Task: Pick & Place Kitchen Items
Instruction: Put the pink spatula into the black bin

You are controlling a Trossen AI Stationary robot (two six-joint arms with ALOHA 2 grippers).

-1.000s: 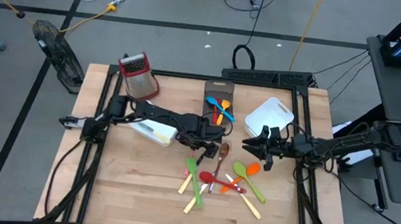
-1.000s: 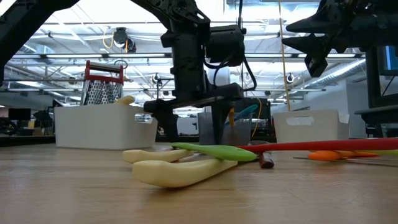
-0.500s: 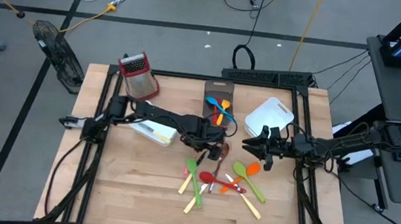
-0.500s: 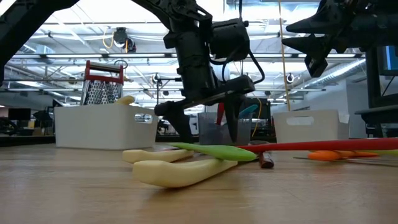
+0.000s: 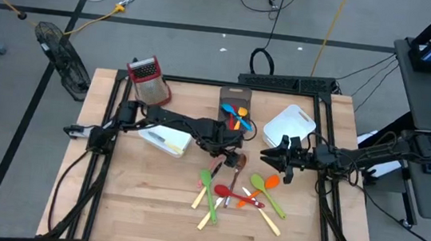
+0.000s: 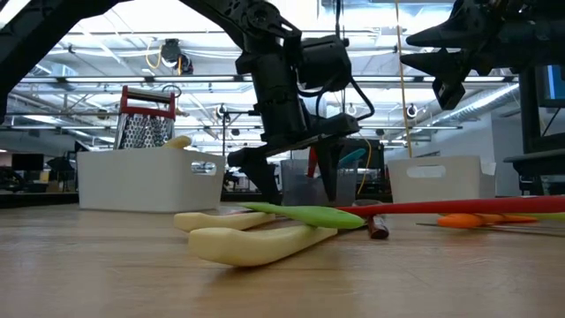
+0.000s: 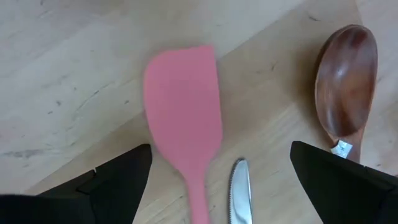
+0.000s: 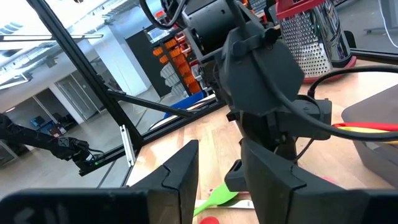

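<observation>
My left gripper (image 7: 227,186) points down over the middle of the table (image 5: 150,210), open. Its fingers stand either side of a pink spatula (image 7: 183,118) and a knife tip (image 7: 239,193). A brown wooden spoon (image 7: 345,81) lies beside one finger. All three lie flat on the wood. In the low view the left gripper (image 6: 296,177) hangs just above a green spoon (image 6: 305,215) and cream handles (image 6: 256,243). My right gripper (image 5: 277,161) waits level at the table's right, part open, with nothing between its fingers; an orange utensil (image 5: 272,180) lies beside it.
Green, red and cream-handled utensils (image 5: 232,193) lie scattered toward the near edge. A grey bin (image 5: 234,110) at the far middle holds orange and blue utensils. White bins (image 5: 167,141) (image 5: 287,128) flank it. A red-topped grater (image 5: 149,81) stands far left.
My left gripper has tilted slightly and shifted a little above the utensils. In the low view its fingers went from hanging nearly straight down to slanting a little. It has stayed open.
</observation>
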